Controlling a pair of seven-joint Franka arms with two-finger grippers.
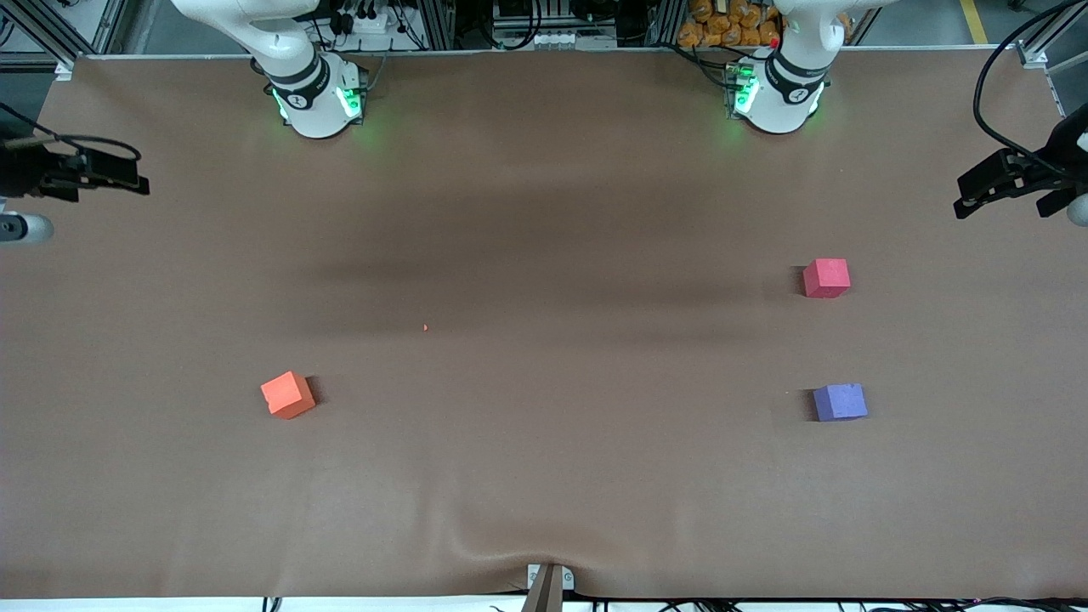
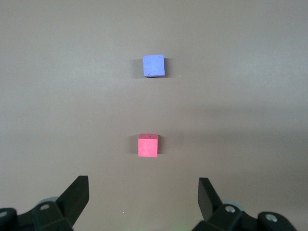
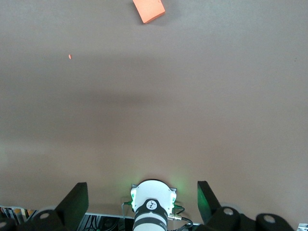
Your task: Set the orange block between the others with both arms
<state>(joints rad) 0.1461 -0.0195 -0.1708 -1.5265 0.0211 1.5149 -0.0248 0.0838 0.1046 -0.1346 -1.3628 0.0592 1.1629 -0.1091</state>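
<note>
Orange block [image 1: 287,395] untouched (grippers wide).

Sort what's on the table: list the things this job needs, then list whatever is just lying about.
Needed:
orange block
red-pink block
purple block
left hand, open
right hand, open

Lying about:
tiny orange speck on the brown table cover

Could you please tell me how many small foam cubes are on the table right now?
3. The orange block lies toward the right arm's end. The red-pink cube and the purple cube lie toward the left arm's end, the purple one nearer the front camera. None looks hidden.
</note>
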